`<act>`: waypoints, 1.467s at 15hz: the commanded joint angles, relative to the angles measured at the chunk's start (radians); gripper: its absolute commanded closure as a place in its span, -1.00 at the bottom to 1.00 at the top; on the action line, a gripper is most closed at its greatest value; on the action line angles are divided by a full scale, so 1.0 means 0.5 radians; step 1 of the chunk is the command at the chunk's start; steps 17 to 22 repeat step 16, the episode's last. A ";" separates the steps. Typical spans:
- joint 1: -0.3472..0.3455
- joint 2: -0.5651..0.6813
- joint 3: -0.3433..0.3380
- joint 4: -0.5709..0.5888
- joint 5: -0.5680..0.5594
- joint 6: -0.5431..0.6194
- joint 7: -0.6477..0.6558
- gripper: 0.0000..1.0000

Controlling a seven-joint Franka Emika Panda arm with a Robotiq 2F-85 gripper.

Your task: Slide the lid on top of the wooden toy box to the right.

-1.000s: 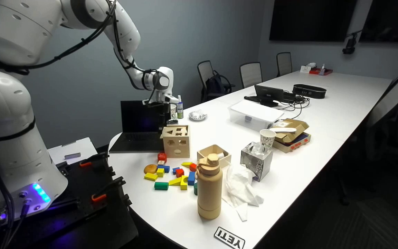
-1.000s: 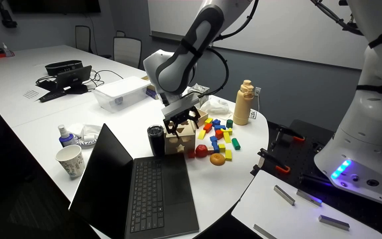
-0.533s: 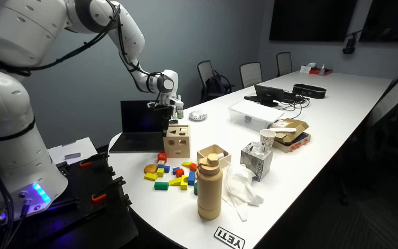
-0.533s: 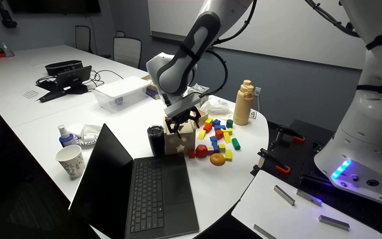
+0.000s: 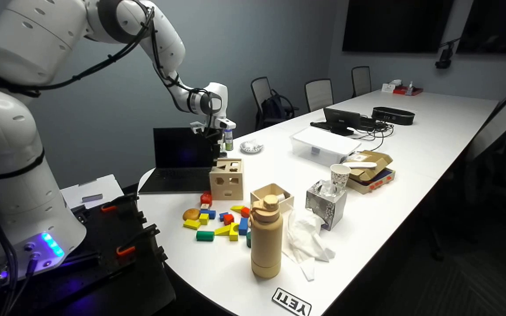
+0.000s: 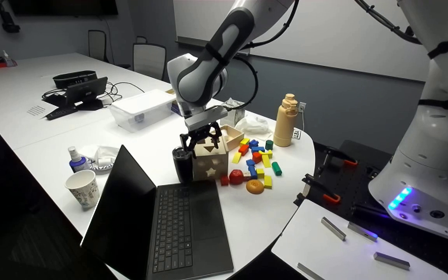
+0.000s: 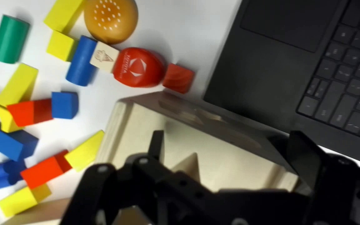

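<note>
The wooden toy box (image 5: 225, 188) is a pale cube with dark shape cut-outs, upright on the table in both exterior views (image 6: 210, 171). The lid (image 7: 230, 165) is the flat pale panel on its top, lying between two side rails, with a triangular cut-out. It also shows in an exterior view (image 6: 220, 151). My gripper (image 7: 226, 137) is open and empty, above the box top. In the wrist view one finger is over the lid, the other just past the box's edge. The gripper (image 6: 205, 151) hides part of the lid in the exterior views.
A black tumbler (image 6: 184, 167) stands close beside the box. An open black laptop (image 6: 193, 217) lies near its side. Several coloured blocks (image 5: 205, 236), a red apple-like toy (image 7: 139, 67) and an open wooden tray box (image 5: 259, 199) are nearby. A tan bottle (image 5: 266, 245) stands farther off.
My gripper first came down a little onto the box area, then rose and moved toward the tumbler side. The box has shifted slightly away from the laptop's hinge side viewpoint, by very little.
</note>
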 commanded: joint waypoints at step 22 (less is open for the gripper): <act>0.135 -0.595 -0.142 -0.286 -0.479 0.311 -0.151 -1.00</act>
